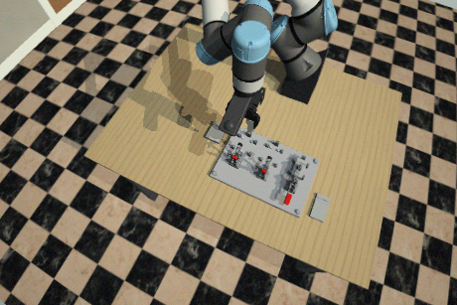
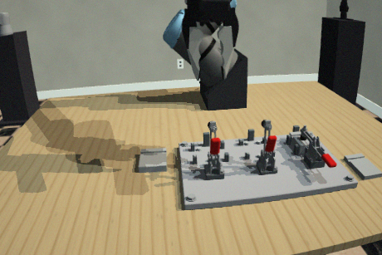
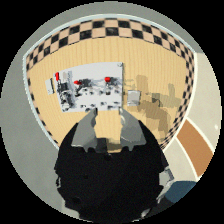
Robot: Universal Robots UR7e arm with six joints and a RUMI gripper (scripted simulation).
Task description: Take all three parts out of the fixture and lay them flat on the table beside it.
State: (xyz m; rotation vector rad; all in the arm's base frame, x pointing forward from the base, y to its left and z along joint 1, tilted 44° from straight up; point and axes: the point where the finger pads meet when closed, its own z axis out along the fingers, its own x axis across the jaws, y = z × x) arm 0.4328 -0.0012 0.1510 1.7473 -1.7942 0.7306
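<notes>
The grey fixture plate (image 1: pixel 246 186) (image 2: pixel 249 188) (image 3: pixel 107 104) lies on the wooden table (image 1: pixel 348 110) (image 2: pixel 104 217). Two of its clamps stand upright with red handles (image 2: pixel 215 145) (image 2: pixel 271 143). The third clamp lies down with its red handle (image 1: pixel 287 199) (image 2: pixel 329 159) low at the right end. One flat grey part (image 1: pixel 215 133) (image 2: pixel 151 160) (image 3: pixel 133 97) lies on the table left of the plate. Another flat grey part (image 1: pixel 319 208) (image 2: pixel 362 166) lies to its right. I cannot make out a part inside the fixture. My gripper (image 1: pixel 242 126) (image 2: pixel 212 73) (image 3: pixel 108 107) hangs high over the plate's back left corner, fingers apart with nothing between them.
The arm's black base (image 1: pixel 298 87) (image 2: pixel 226 92) stands on the table behind the fixture. A black post (image 2: pixel 341 56) stands at the back right and another (image 2: pixel 14 76) at the left. The checkered floor surrounds the table.
</notes>
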